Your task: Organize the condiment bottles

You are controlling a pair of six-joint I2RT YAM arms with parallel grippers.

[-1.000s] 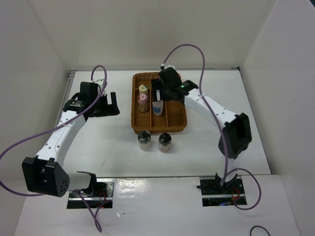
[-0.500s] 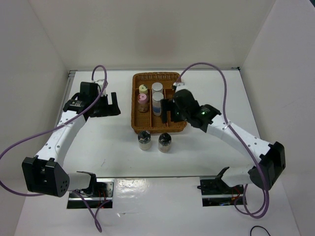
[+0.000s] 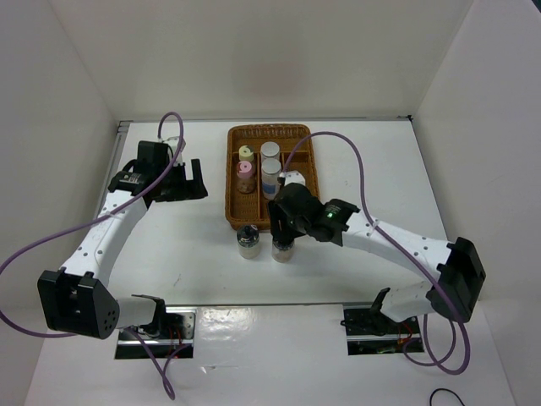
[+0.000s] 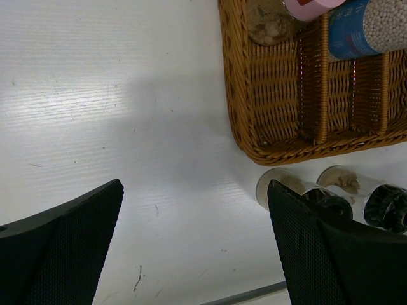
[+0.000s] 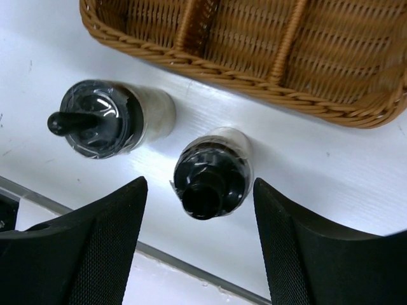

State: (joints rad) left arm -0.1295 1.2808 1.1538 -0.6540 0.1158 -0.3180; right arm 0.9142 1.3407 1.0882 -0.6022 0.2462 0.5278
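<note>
Two black-capped jars stand on the table in front of the wicker tray (image 3: pixel 230 182): the left one (image 3: pixel 248 241) and the right one (image 3: pixel 282 248). My right gripper (image 3: pixel 283 222) is open just above the right jar (image 5: pixel 210 178), its fingers on either side of the cap and not touching it. The left jar (image 5: pixel 105 117) stands beside it. In the tray stand the yellow-capped jar (image 3: pixel 245 152), the pink-capped jar (image 3: pixel 244 169) and two grey-capped blue-label jars (image 3: pixel 270 150) (image 3: pixel 270 167). My left gripper (image 3: pixel 186 179) is open and empty over the table, left of the tray.
The tray's right compartments (image 3: pixel 303 182) hold nothing. The left wrist view shows the tray's near corner (image 4: pixel 267 95) and both black-capped jars (image 4: pixel 305 190). White walls close the table at the back and sides. The table's near edge strip (image 5: pixel 210 286) runs close in front of the jars.
My right gripper has left the tray, leaving both grey-capped jars standing there, and has moved toward the near edge to over the right black-capped jar. The left arm has not moved.
</note>
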